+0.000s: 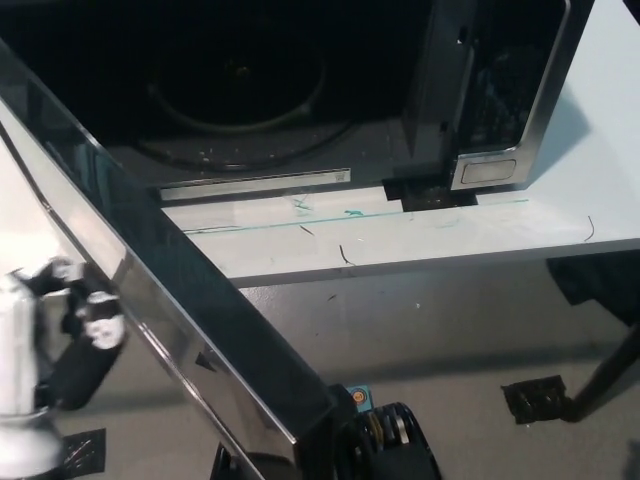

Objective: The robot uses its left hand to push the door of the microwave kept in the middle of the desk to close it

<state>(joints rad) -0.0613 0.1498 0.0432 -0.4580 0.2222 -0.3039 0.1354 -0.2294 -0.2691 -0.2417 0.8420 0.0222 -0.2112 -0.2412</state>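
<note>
- Head view: the microwave sits on the white surface, filling the upper part of the picture, its dark inside open to view with the round turntable lying in the middle.
- The microwave door stands wide open, swung out past the surface's front edge; it runs as a long, dark, shiny slab from the upper left corner down to the bottom middle.
- The control panel is at the microwave's right, dark with a silver frame.
- The left robot hand, white with dark parts, is at the lower left, just beside the door's outer face; it seems to touch the door, though blur makes contact hard to confirm. Whether its fingers are apart or together, I cannot tell.
- A few dark scribbles and thin green lines mark the surface in front of the microwave.
- Below the surface lies the grey floor.
</note>
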